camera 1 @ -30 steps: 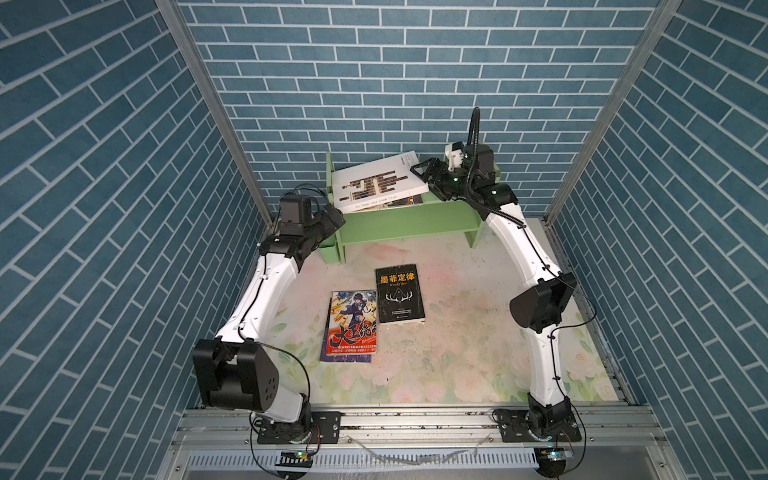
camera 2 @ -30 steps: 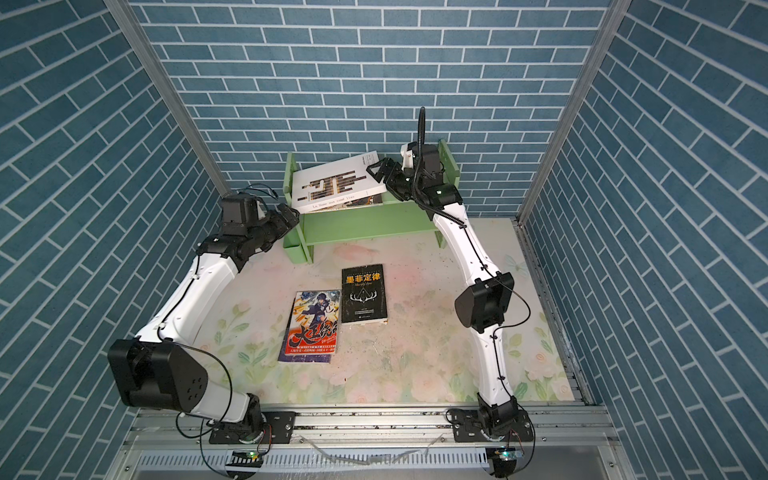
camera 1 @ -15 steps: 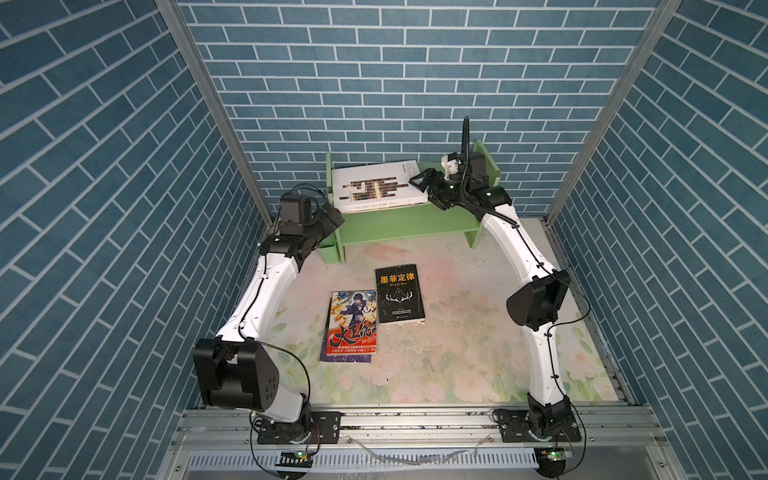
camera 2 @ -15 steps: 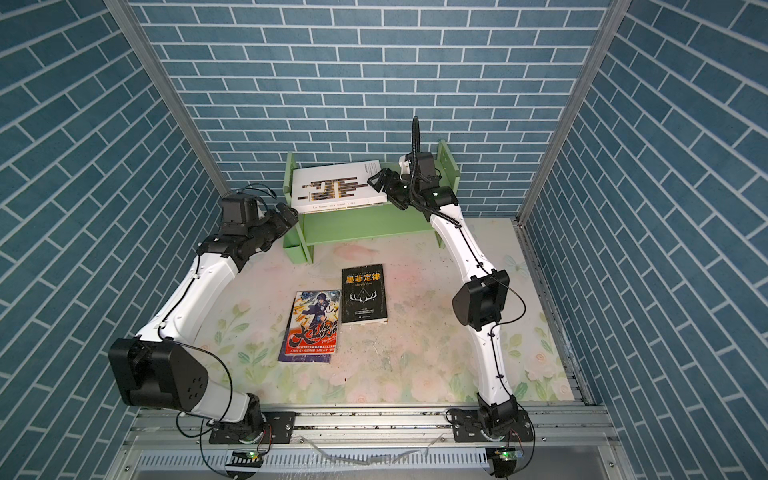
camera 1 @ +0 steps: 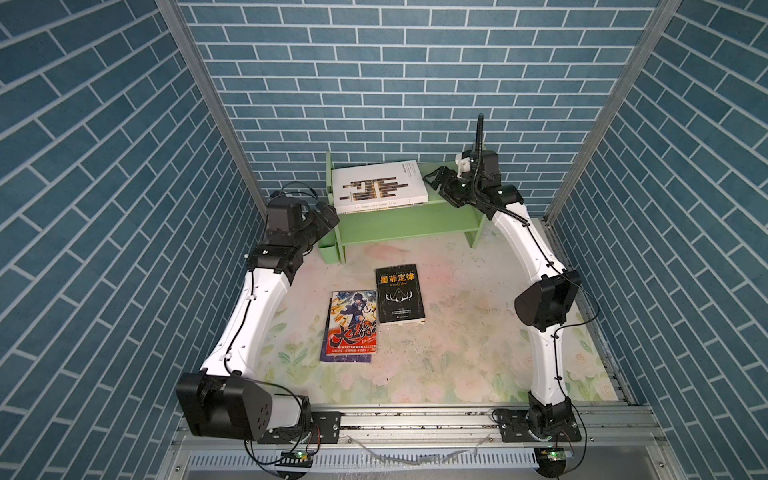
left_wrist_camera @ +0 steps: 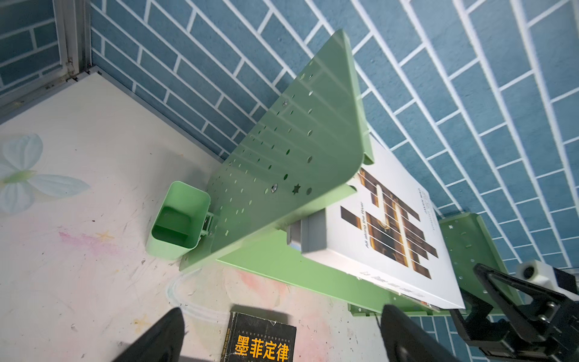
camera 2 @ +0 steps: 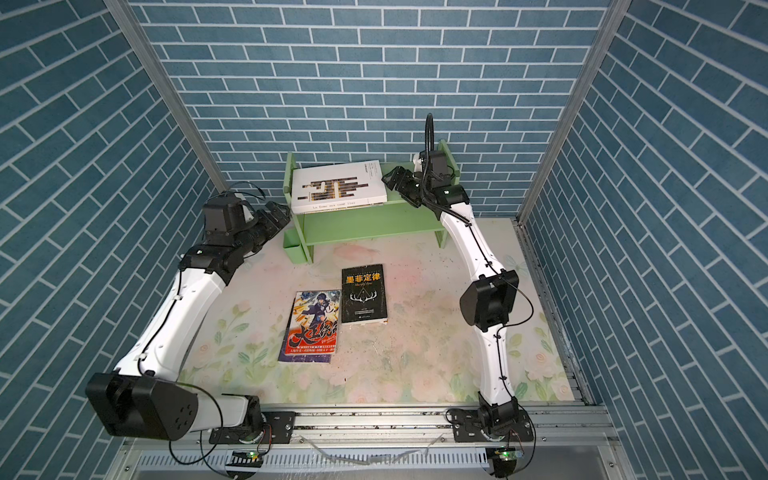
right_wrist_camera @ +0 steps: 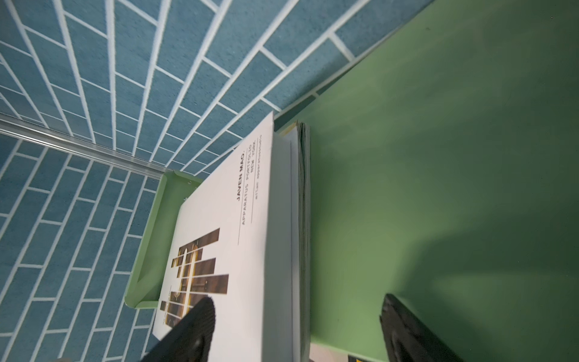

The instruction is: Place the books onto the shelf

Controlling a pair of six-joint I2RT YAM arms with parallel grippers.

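A: State of right hand (camera 1: 437,181)?

B: Released, jaws wide, grasps nothing. Hovers just right of the shelf's middle, by the top tier, just beside the right edge of the white book (camera 1: 378,188). In the right wrist view, one finger (right_wrist_camera: 191,329) in front of the white cover, the other over bare green board. Cannot tell about contact.

A: Position of white book?

B: Lies flat on the top tier, left part, up by the left side panel. Rests on at least one book beneath (right_wrist_camera: 302,203), page edges showing.

A: Left hand (camera 1: 328,215)?

B: Likewise released, empty. Sits outside the shelf's left panel, near the green cup (camera 1: 328,249) hung on that panel.

A: On the bench (camera 1: 457,332)?

B: Three books, flat, covers up, mid-bench, nearer than the shelf. Black book (camera 1: 400,294) with gold characters and antlers. Colourful book (camera 1: 352,326) just left of it and slightly nearer, edges meeting, a purple one mostly hidden under it.
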